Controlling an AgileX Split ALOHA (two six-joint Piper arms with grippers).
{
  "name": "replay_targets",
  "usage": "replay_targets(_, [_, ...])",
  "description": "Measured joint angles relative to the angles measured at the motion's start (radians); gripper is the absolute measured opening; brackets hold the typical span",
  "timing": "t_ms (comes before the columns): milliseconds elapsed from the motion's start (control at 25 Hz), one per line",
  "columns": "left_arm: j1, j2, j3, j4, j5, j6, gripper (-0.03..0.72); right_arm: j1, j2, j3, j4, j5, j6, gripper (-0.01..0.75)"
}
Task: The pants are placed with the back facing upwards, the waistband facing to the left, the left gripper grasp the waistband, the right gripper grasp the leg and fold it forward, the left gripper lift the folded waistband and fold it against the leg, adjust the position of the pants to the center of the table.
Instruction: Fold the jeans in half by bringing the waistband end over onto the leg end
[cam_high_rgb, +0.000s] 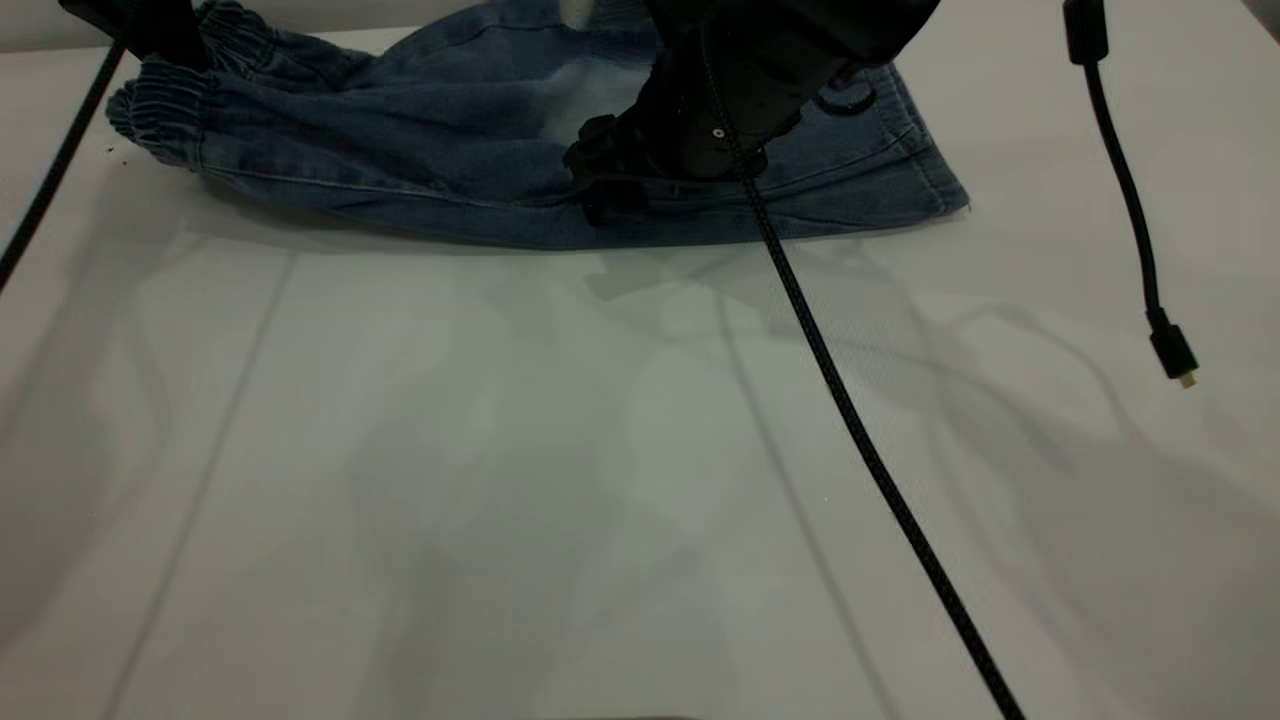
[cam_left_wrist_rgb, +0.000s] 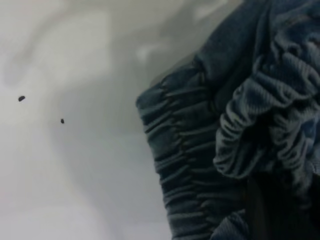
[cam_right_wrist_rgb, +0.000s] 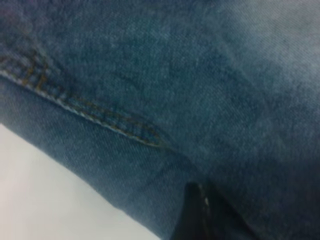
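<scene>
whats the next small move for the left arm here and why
Probably lift the waistband and carry it toward the leg end. The pants already lie folded lengthwise at the far edge of the table, the left gripper is at the gathered band, and the right gripper presses the middle.

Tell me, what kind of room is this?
Probably a robot lab or test bench, though the room itself isn't shown. A plain white table holds only denim pants, a black robot arm's tool presses on them, and loose cables dangle overhead.
</scene>
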Motion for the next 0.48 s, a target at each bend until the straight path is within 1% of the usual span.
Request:
replay_targets(120, [-0.014, -0.008, 0.000, 0.002, -0.002, 0.001, 0.068, 0.019, 0.003, -0.005, 0.001, 0.018, -0.001, 0.496])
replay_targets(280, [-0.041, -0.044, 0.000, 0.004, -0.013, 0.004, 0.068, 0.075, 0.003, -0.021, 0.000, 0.075, -0.007, 0.496])
replay_targets(400, [-0.059, -0.071, -0.012, 0.007, -0.014, 0.006, 0.068, 0.106, -0.010, -0.047, -0.003, 0.184, -0.007, 0.496])
replay_targets(480, [-0.067, -0.082, -0.029, 0.008, 0.000, 0.007, 0.068, 0.108, -0.045, -0.071, -0.009, 0.272, -0.007, 0.496])
